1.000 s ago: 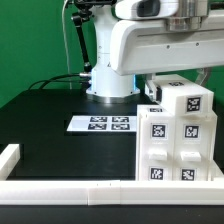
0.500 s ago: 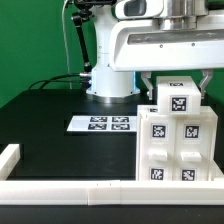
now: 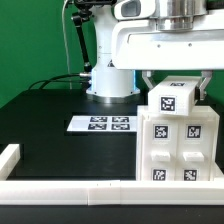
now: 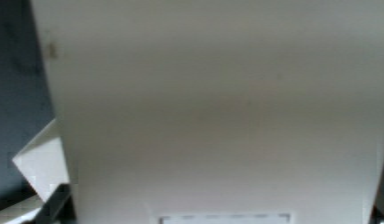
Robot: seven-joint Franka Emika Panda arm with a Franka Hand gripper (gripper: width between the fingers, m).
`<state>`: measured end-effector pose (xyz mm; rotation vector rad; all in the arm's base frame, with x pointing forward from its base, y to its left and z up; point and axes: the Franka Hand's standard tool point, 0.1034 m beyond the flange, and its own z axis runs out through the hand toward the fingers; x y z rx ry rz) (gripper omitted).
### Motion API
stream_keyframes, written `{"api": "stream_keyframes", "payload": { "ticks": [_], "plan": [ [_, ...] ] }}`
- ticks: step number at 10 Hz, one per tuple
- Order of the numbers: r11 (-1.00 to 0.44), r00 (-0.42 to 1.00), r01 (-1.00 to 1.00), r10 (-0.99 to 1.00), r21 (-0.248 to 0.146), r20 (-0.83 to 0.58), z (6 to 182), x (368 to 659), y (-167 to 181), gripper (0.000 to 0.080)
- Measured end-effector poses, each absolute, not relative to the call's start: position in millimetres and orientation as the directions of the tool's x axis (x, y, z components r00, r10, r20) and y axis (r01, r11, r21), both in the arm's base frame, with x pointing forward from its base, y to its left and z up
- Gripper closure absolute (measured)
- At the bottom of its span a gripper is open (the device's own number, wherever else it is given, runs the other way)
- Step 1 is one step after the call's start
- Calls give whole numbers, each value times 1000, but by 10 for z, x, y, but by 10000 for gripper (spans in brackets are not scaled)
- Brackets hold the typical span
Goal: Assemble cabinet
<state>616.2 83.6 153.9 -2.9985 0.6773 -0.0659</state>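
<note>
Underneath it all, the table: black and matt, it is carrying everything I am looking at.
Arm: the white Franka is reaching from its base at the back across to the exterior view's right and hanging over the cabinet.
Cabinet: it is standing on the table at the exterior view's right, just behind the near wall. In the wrist view the held block's plain white face is filling almost the whole picture.
Cabinet's handling: I am judging it stiff, boxy and bulky for two fingers, with smooth sides that could slip. The narrower block on top is a separate piece, to be gripped squarely across opposite faces so it does not tip.
Border wall: low and white, it is running along the table's near edge.
Marker board: it is lying flat mid-table, well apart from the cabinet.
Gripper: it is straddling the separate white block on top of the cabinet and appears to be clamping it.
Fingers: grey, they are pressing in from either side.
Tags: black-and-white squares are facing up and forward on the cabinet.
</note>
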Motion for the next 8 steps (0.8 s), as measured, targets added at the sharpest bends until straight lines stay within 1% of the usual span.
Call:
{"api": "stream_keyframes", "payload": {
  "ticks": [2,3,5,7,8],
  "plan": [
    [-819,821,-568,-571,-82,18,1529,6153,836,253],
    [-754,756,-652,-655,-85,9,1529,6153,838,253],
    [-655,658,-751,-753,-86,-3,1523,6152,830,253],
    [-477,481,-875,-877,-86,-27,1523,6151,832,253],
    [-416,420,-906,-907,-83,-33,1522,6150,835,253]
  ]
}}
